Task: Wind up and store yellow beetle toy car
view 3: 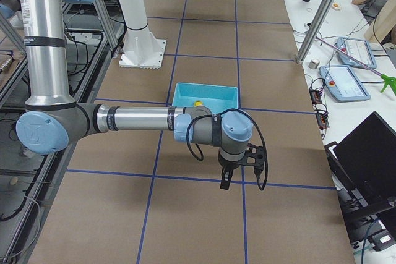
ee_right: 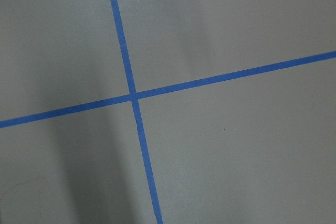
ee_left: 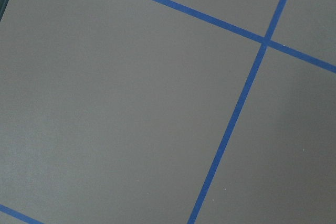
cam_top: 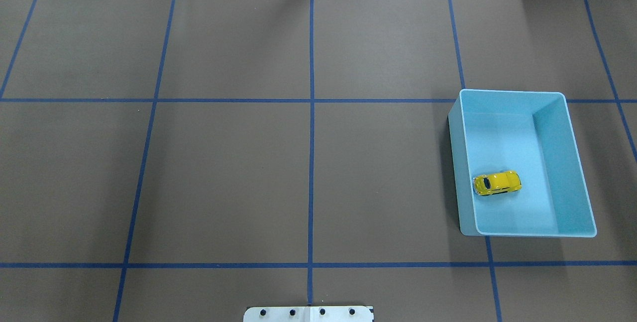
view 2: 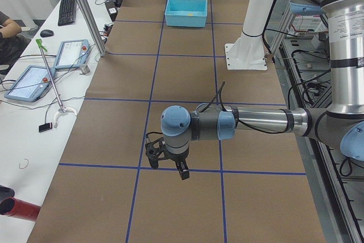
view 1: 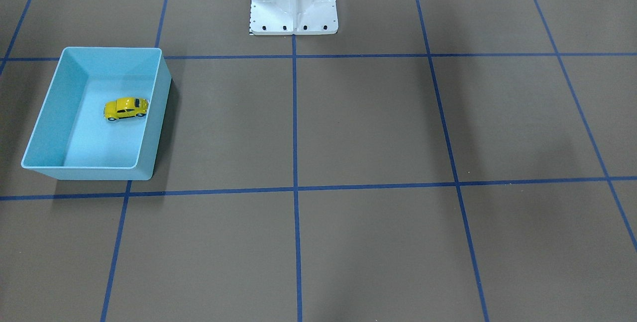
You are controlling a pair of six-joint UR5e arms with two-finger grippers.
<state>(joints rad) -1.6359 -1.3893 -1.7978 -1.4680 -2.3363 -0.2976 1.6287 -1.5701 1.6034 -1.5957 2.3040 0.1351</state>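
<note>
The yellow beetle toy car [view 1: 126,108] stands on its wheels inside the light blue bin [view 1: 79,172], close to one long wall. It also shows in the overhead view [cam_top: 497,183] and as a yellow speck in the right side view [view 3: 197,102]. No gripper is near it. My left gripper [view 2: 166,163] hangs high over the brown table, far from the bin [view 2: 186,20]. My right gripper [view 3: 238,168] hangs over the table just in front of the bin [view 3: 229,94]. Both show only in side views, and both are open.
The white robot pedestal [view 1: 293,8] stands at the table's middle edge. Blue tape lines [cam_top: 311,113] grid the brown table. Tablets, cables and a metal post [view 2: 85,15] sit on the side bench. Both wrist views show only bare table and tape.
</note>
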